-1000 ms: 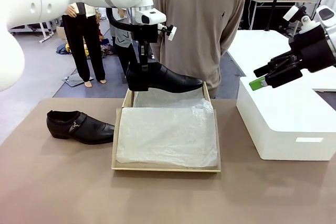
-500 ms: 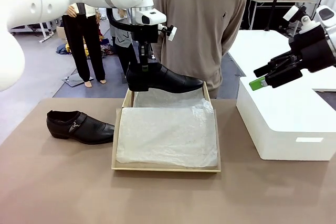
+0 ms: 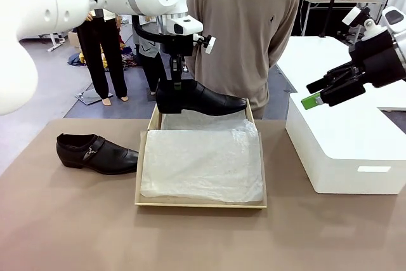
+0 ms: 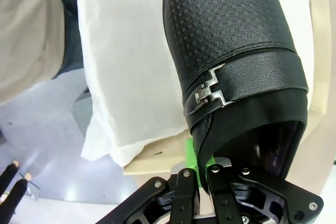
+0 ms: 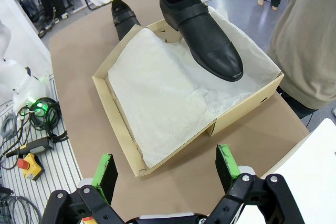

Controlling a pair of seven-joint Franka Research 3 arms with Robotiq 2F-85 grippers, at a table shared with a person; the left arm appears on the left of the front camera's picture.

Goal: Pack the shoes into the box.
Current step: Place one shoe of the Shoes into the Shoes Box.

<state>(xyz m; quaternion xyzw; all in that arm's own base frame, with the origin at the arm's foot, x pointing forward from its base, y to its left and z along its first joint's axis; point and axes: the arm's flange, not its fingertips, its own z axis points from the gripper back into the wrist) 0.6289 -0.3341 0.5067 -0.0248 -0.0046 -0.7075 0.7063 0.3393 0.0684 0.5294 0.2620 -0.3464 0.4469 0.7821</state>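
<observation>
Over the table (image 3: 63,220), I am gripping one shoe (image 3: 203,99) by its heel rim in the left tool (image 3: 177,84), aiming to set it level in the box (image 3: 200,204), right tool (image 3: 314,93) hanging open

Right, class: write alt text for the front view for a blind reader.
The left gripper, shut on the heel end of one black shoe, holds it above the far end of the open, tissue-lined box. The other shoe lies left of the box; the right gripper hangs open near a white block.
</observation>
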